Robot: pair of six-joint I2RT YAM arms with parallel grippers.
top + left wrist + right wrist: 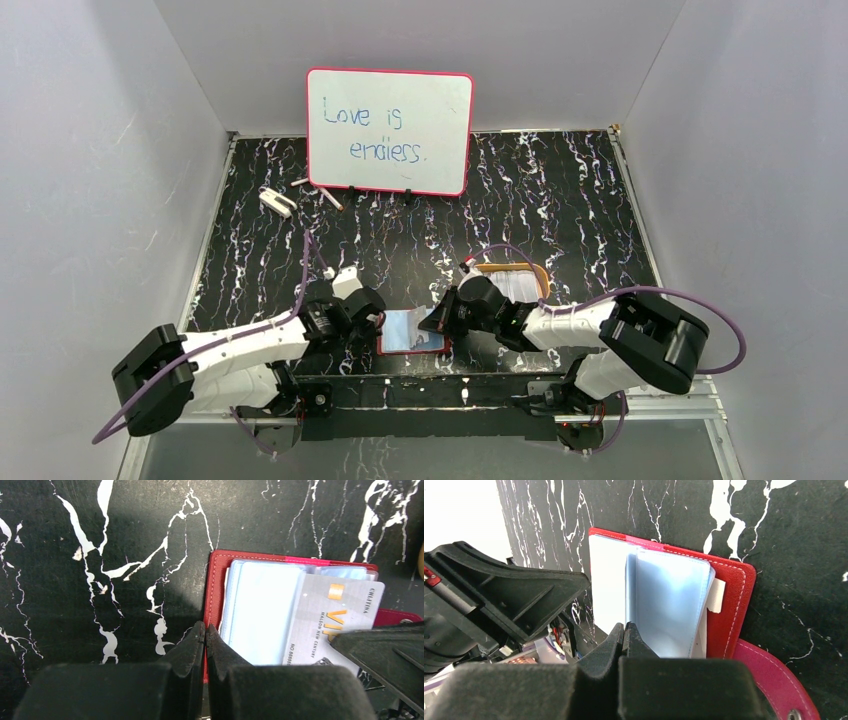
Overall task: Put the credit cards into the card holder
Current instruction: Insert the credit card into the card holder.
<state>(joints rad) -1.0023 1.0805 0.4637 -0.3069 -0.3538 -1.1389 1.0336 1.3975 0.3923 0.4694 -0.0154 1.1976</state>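
**Both grippers closed at the open card holder**

Left gripper (205, 630): fingers pressed together, tips on the left edge of the red card holder (216, 580). Right gripper (624, 629): also pressed together at the pockets' edge; can't tell if it grips anything. A silver credit card (330, 615) lies slanted across the pockets. The holder lies open on the marbled table (75, 555), between the arms.

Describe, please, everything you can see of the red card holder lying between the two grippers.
The card holder is a small dark-red, leather-like wallet with pale stitching, lying open on the black marbled table near its front edge. Pale-blue clear sleeves fan from its middle; a silver card lies across them. A red snap tab sticks out from one side. The shut left gripper meets its edge, the shut right gripper its sleeves; whether either pinches it, I cannot tell.
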